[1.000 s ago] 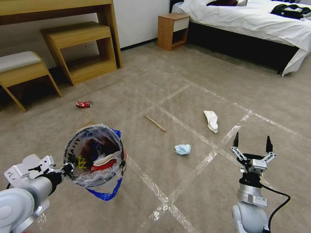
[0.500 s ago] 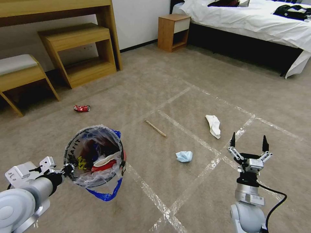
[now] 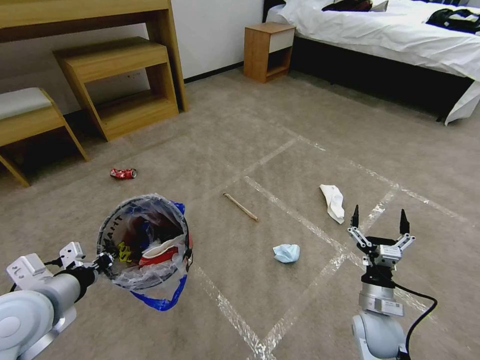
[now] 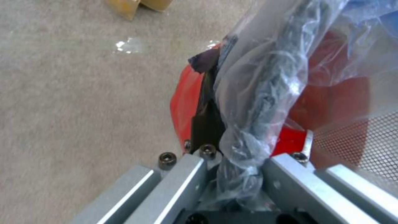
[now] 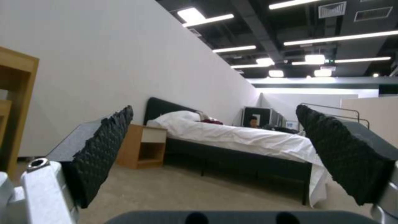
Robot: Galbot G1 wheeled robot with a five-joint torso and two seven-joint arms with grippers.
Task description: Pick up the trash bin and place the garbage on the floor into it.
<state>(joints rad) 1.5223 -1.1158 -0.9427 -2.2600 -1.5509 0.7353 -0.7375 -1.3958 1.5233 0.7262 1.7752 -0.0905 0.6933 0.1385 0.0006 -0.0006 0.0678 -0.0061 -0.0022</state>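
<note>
Taped carpet floor [image 3: 300,125]; bed [image 3: 400,35], nightstand [image 3: 267,50] behind.

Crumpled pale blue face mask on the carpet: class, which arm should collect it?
Right. The right gripper is open, empty and near the crumpled pale blue face mask; the left gripper holds the red plastic-lined bin.

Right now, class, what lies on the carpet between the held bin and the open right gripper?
Head view: a crumpled pale blue face mask lies between trash bin and right gripper.
</note>
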